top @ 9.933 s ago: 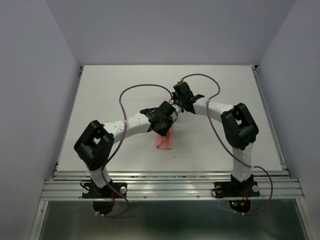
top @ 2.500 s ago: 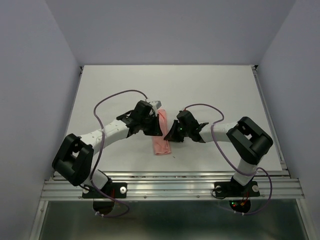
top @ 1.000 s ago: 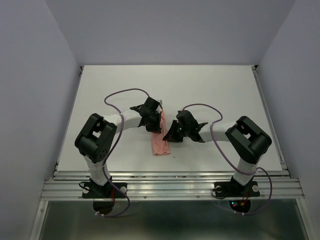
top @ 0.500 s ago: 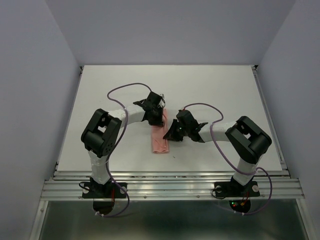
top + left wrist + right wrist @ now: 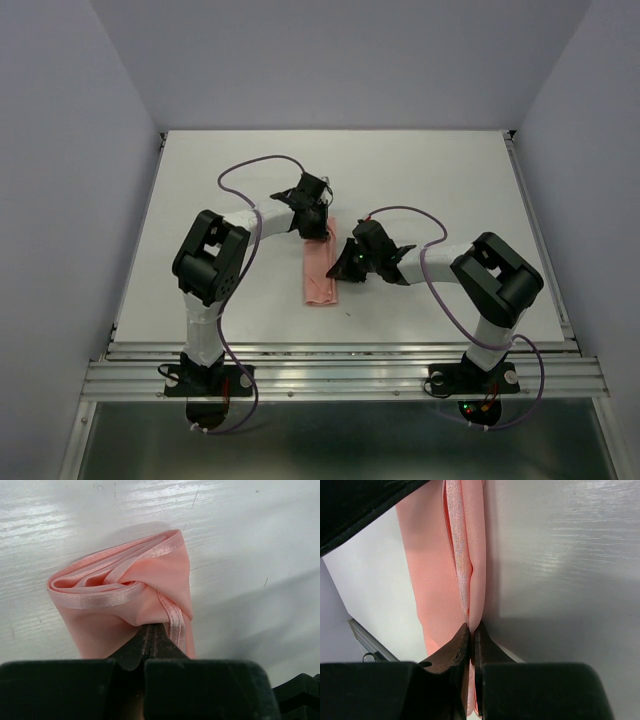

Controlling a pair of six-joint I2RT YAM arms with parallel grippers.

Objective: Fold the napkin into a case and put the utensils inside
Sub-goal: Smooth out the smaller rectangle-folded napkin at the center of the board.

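Pale walls [image 5: 80, 150] are closing in the white worktop [image 5: 430, 180] on its left, far and right sides, and a metal rail [image 5: 340, 375] is running along the near edge where both arms are bolted. The left arm [image 5: 212, 255] is rising from its base and reaching rightward toward the middle, its purple cable [image 5: 240, 168] looping over the worktop behind it. The right arm [image 5: 492, 275] is folding low and reaching leftward, its own purple cable [image 5: 405, 210] arching above the forearm. Between them the napkin [image 5: 321, 278] is lying flat on the middle of the worktop, folded into a narrow pink strip running from near to far. The left tool [image 5: 320, 228] is sitting at the strip's far end with its jaws pressed together, pinching the layered, hemmed cloth, and the wrist view is showing the folds gaping a little around the tips. The right tool [image 5: 344, 266] is meeting the strip's right long edge about midway, its jaws likewise pressed together on a thin fold of that edge. The arms are crowding the strip's far end and right side, while its left side and near end are lying uncovered. Open worktop is stretching away to the far, left and right, and the strip is sitting nearer the near edge than the others.
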